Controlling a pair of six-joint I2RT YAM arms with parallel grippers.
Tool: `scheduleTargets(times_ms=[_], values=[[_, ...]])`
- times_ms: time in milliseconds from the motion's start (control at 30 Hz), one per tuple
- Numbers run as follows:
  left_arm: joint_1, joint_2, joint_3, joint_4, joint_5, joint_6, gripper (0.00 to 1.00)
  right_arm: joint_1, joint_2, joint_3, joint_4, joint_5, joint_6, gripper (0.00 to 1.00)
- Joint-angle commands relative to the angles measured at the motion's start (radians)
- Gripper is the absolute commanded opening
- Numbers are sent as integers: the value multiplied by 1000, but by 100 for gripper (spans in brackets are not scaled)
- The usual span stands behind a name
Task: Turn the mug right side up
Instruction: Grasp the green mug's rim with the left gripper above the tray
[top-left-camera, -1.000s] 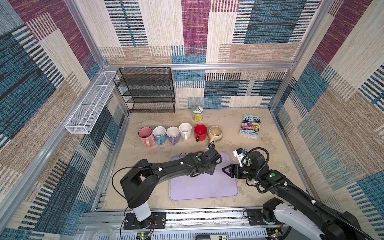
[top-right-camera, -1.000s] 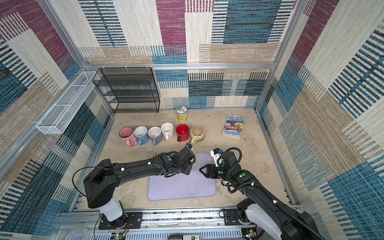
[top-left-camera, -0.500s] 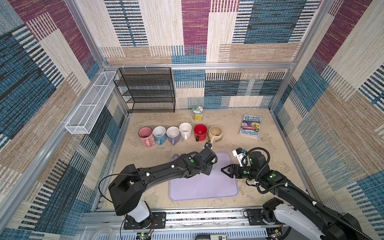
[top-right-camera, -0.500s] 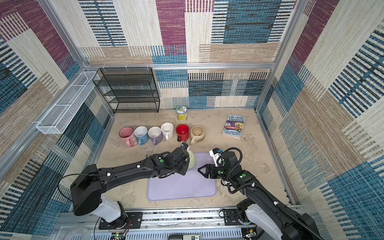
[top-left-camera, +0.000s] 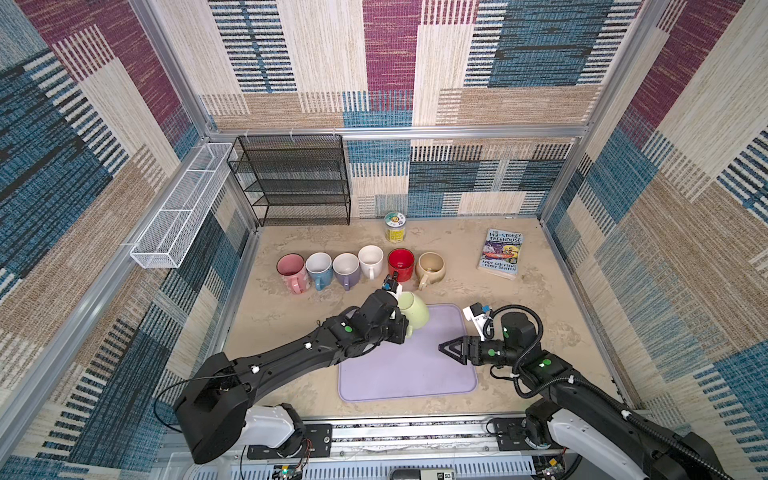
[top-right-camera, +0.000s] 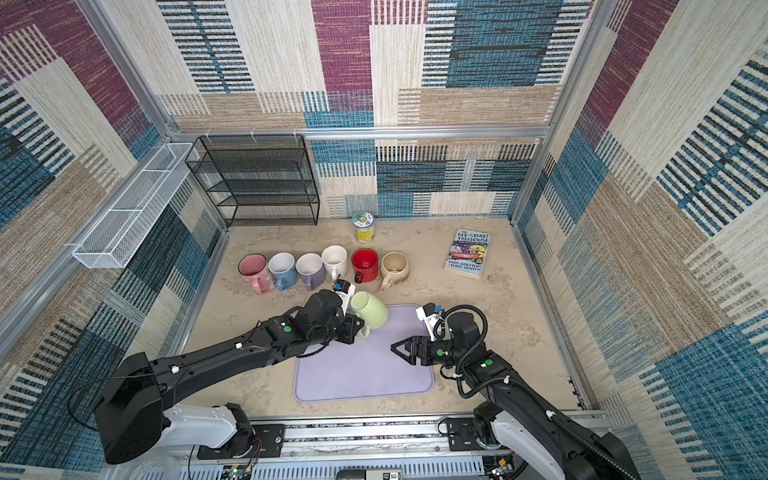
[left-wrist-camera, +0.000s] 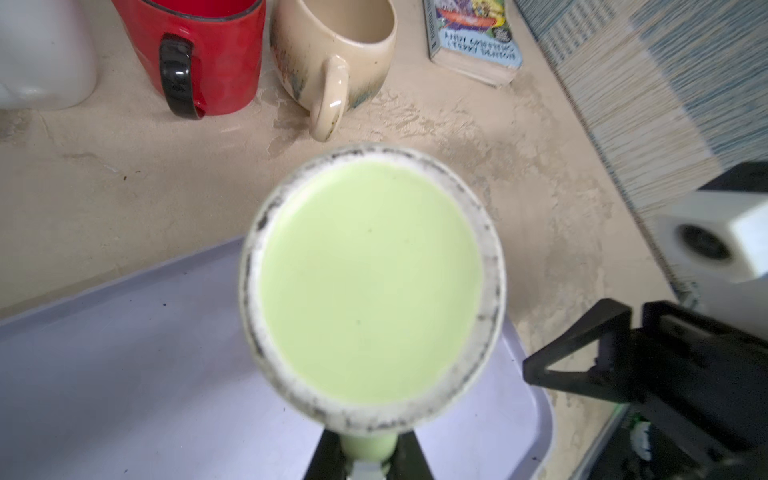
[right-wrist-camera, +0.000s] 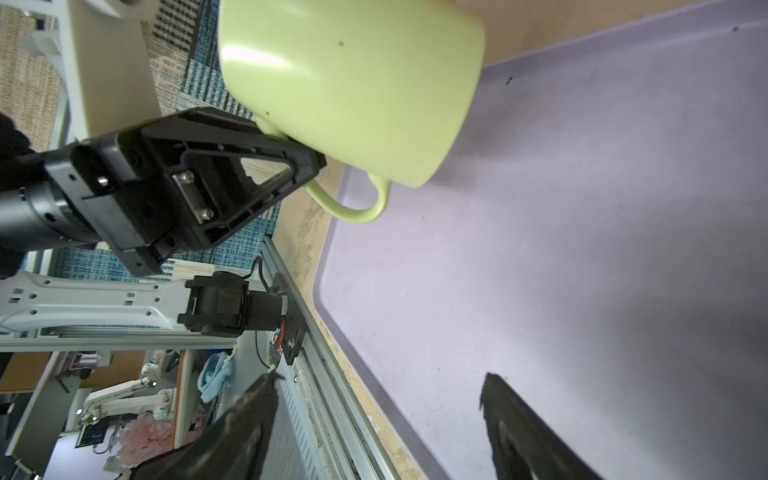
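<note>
Item: green mug (top-left-camera: 413, 309), now lifted off the mat (top-left-camera: 407, 374) and tipped sideways, my left gripper (right-wrist-camera: 309, 166) clamped on its handle. Right gripper (top-left-camera: 444, 347) widened, empty. Righting half done.

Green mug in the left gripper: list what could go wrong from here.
1. The left gripper pinches only the thin handle of the green mug; it might swivel or slip while turning.
2. The red mug and beige mug stand close behind; a swing could knock them.
3. The open right gripper hovers nearby and could get bumped.
</note>
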Motion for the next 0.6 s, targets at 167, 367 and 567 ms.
scheduleTargets(times_ms=[167, 367, 567], values=[[116, -61, -128, 430, 274, -171, 0, -2, -11, -106, 404, -84, 209, 78], [162, -25, -193, 682, 421, -295, 0, -4, -7, -136, 575, -54, 293, 73], [180, 26, -227, 929, 496, -401, 0, -6, 67, -117, 690, -54, 338, 72]])
